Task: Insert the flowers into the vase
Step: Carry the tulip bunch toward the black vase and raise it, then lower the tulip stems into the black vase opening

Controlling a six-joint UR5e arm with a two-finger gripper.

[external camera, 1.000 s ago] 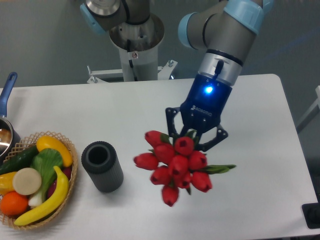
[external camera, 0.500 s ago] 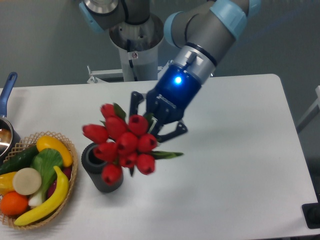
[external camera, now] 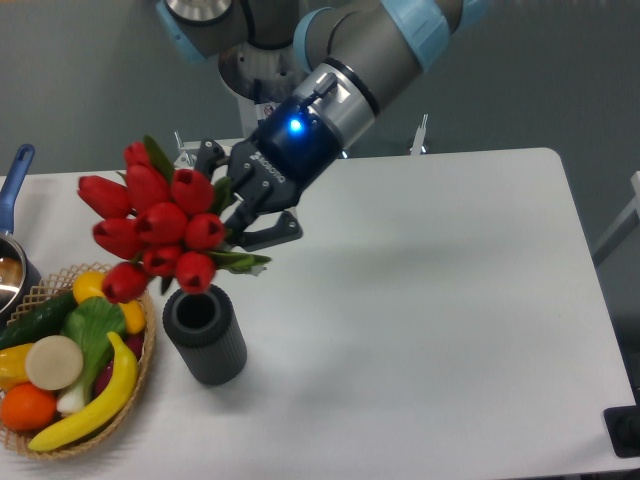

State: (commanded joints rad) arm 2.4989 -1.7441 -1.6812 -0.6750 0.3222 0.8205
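The flowers are a bunch of red tulip buds with green leaves, held in the air at the left, tilted with the buds toward the camera. My gripper is shut on their stems, which are mostly hidden behind the buds. The vase, a dark grey ribbed cylinder, stands upright on the white table below and slightly right of the bunch. Its round mouth is open and nothing is in it. The lowest buds hang well above the vase's rim.
A wicker basket with a banana, orange, cucumber and other produce stands at the front left, right next to the vase. A blue-handled pot sits at the left edge. The robot's base stands behind the table.
My gripper has swept left and up across the table with the flowers, from the table's middle to above the vase. The vase and basket have not moved.
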